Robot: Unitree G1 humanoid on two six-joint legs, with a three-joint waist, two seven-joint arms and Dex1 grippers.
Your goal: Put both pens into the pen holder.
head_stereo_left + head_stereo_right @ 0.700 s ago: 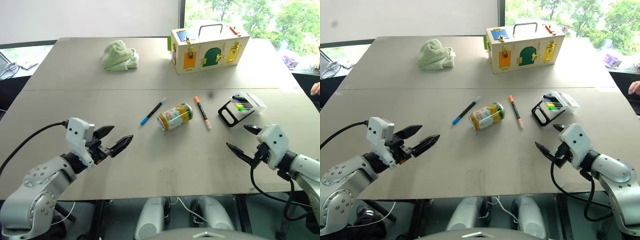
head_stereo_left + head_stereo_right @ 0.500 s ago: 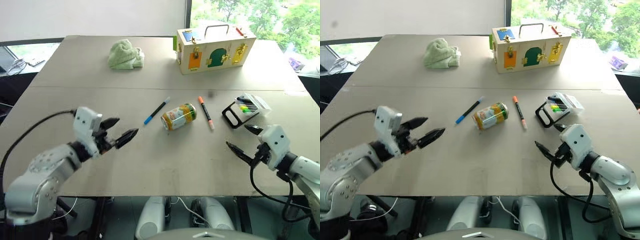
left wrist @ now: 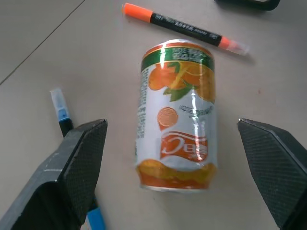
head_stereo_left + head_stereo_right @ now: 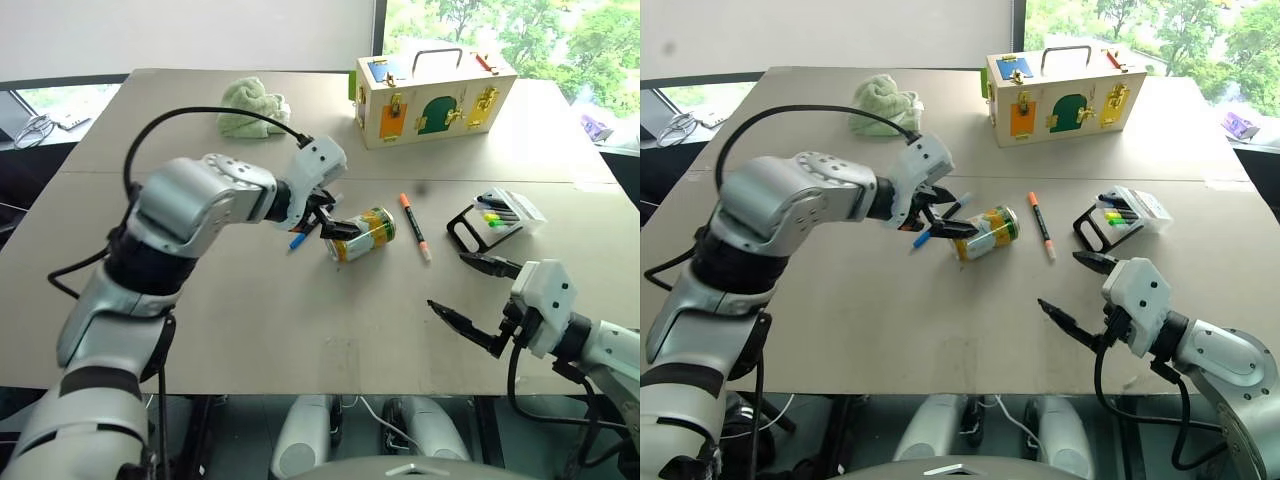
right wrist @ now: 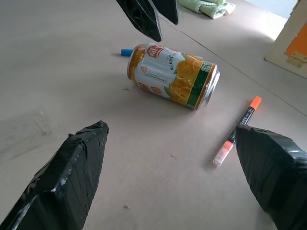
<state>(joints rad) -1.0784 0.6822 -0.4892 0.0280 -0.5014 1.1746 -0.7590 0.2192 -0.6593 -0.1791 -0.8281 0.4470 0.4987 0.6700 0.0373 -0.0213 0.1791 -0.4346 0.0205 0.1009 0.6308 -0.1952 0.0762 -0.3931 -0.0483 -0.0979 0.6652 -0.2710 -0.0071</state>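
Approach stage: my left gripper, fingers spread, hangs over the drink can beside the black pen; my right gripper waits spread and empty. The orange pen lies between can and pen holder. Next I must settle onto the can without nudging the black pen.

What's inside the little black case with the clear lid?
Inside the small black plastic case with its clear cover, a few coloured markers show: green, yellow and dark ones. How many there are, and what lies beneath them, is hidden.
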